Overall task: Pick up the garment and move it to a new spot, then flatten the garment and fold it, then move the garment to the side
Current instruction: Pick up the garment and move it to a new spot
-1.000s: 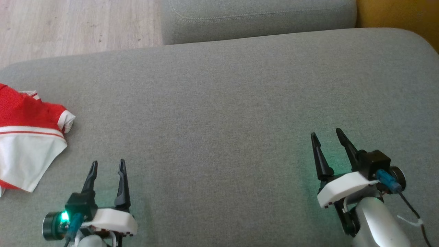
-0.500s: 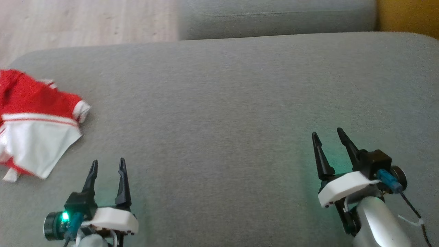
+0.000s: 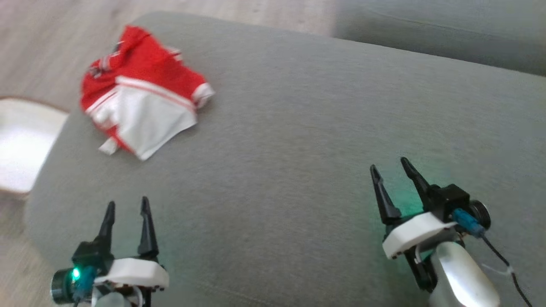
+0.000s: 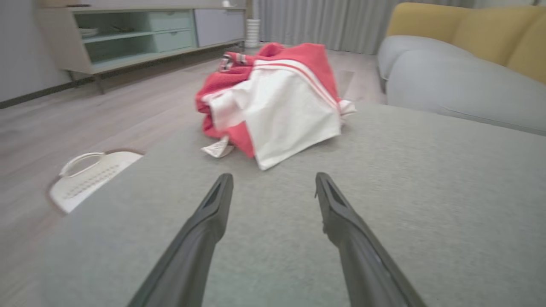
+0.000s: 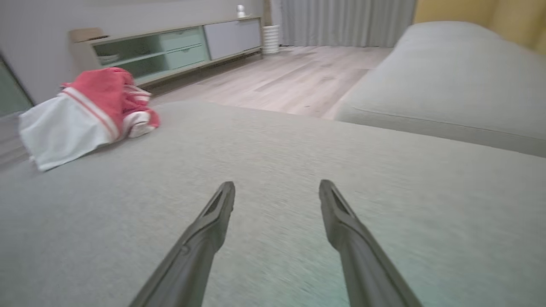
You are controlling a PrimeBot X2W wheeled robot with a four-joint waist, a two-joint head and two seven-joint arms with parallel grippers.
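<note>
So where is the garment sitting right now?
In the head view the red and white garment lies crumpled at the upper left, near the left edge of the grey cushion, ahead of the open left end effector.

Soft cloth garment [image 3: 145, 106] ahead of left hand [image 3: 128, 202], matt grey woven sofa [image 3: 298, 128], pale wood floor [image 3: 51, 42], matt black fingers [image 3: 147, 226]

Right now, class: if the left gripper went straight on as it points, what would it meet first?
Probably the garment, crumpled ahead of the left gripper on the cushion; depth is unclear.
</note>
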